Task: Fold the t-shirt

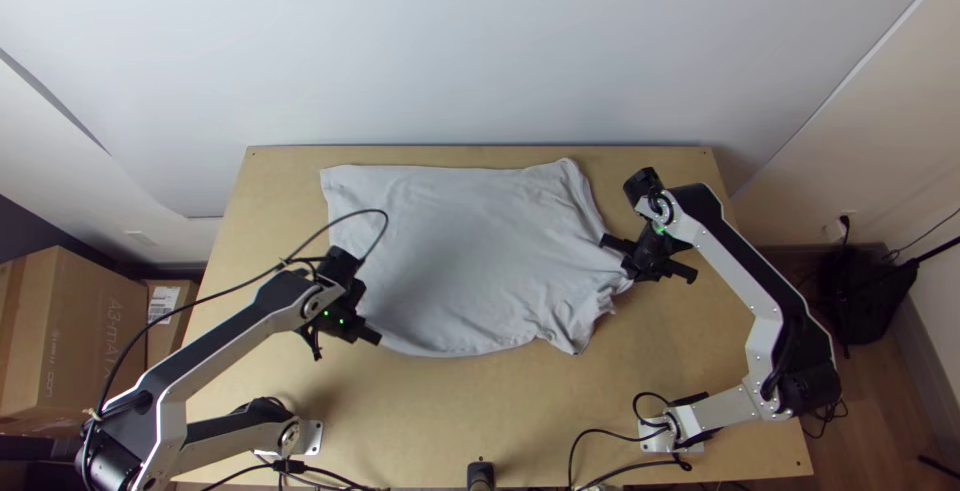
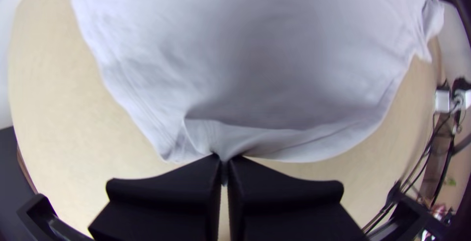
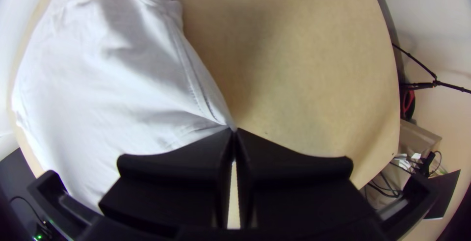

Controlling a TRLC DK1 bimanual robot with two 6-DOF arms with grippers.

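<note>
T-shirt (image 1: pixel 480 241) spread on the bench (image 1: pixel 470 401)
Left claw (image 1: pixel 348 319) clamps its edge by the near-left corner — right claw (image 1: pixel 638 263), farther off, clamps the right edge — and the T-shirt stretches beyond, rumpled at right.

Left arm (image 1: pixel 222 351) bent; left gripper (image 1: pixel 343 323) left of centre, fingers pressed nearly together. Right arm (image 1: pixel 742 286) arched; right gripper (image 1: pixel 650 259) at right, slightly farther, fingertips closed.

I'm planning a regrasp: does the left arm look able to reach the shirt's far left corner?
Probably, after letting go: the left gripper holds the near edge of the shirt, but nothing covers that corner.
</note>
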